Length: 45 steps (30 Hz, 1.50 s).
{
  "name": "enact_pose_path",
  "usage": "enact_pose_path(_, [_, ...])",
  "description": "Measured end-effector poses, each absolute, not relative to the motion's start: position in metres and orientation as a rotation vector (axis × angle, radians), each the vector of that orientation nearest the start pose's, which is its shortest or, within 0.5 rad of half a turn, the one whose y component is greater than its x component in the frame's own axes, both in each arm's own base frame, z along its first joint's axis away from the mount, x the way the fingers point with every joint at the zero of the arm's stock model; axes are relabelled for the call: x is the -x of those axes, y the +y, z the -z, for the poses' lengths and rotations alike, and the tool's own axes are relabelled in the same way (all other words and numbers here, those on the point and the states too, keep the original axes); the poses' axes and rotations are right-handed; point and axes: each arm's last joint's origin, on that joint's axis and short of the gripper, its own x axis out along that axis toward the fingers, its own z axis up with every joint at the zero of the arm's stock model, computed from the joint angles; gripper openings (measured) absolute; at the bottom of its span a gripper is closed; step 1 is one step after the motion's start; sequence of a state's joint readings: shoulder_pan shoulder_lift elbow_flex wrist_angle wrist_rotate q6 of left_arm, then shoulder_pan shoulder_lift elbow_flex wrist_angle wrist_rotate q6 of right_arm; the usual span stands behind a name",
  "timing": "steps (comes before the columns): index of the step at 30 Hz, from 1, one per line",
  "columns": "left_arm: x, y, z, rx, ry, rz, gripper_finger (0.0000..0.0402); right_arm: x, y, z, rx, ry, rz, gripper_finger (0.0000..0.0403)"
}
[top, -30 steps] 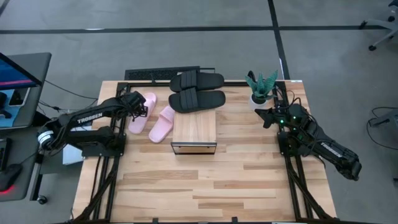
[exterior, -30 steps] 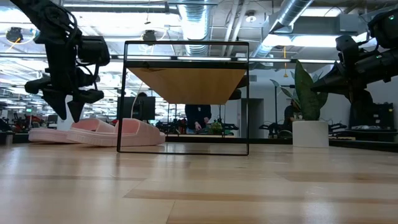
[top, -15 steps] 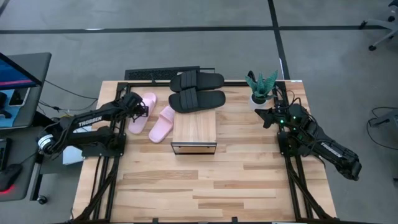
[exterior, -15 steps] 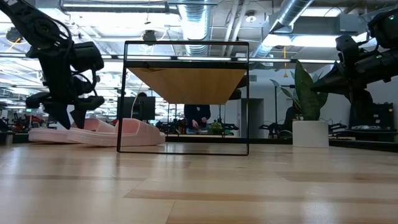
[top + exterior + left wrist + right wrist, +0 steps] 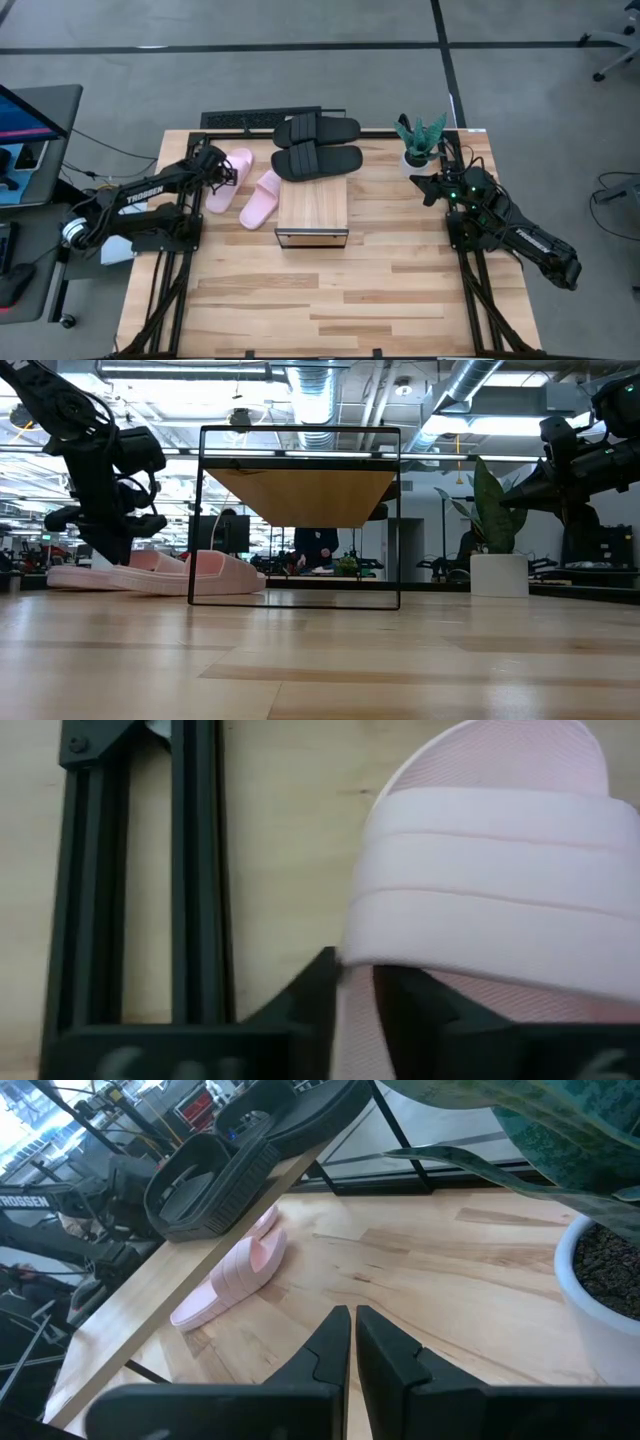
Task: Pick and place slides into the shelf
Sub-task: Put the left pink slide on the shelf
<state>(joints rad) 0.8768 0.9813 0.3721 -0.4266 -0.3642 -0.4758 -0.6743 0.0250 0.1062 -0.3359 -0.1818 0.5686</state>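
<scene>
Straddling pink slide (image 5: 480, 910) edge — left gripper (image 5: 355, 995) narrowly parted, touching.

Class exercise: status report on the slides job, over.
Left pincer down astride edge of outer pink slide, closing state unclear. Right pincer shut, idle by plant. Black slides on shelf; shelf loaded.

White "TROSSEN" lettering runs along the left arm (image 5: 140, 194); the right wrist view seemingly shows it partly.
</scene>
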Motion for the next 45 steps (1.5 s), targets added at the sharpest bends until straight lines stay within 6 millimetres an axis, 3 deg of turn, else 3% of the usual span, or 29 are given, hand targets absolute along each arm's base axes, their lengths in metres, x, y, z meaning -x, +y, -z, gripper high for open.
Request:
enact_pose_path(3, [-0.091,0.128,-0.15,0.642,0.791,-1.379,0.001,-0.072,-0.051,-0.166,-0.661,0.089,0.546,0.0013])
enact_pose_path(17, [-0.079,0.125,-0.125,0.622,0.762,-1.419,0.0001,-0.072,-0.051,-0.166,-0.661,0.089,0.546,0.0013])
enact_pose_path(30, [-0.085,0.128,-0.152,0.612,0.6,-1.309,0.0,-0.072,-0.051,-0.166,-0.661,0.089,0.546,0.0013])
enact_pose_path(45, [-0.082,0.123,-0.16,0.578,0.551,-1.34,0.0,-0.072,-0.051,-0.166,-0.661,0.089,0.546,0.0013])
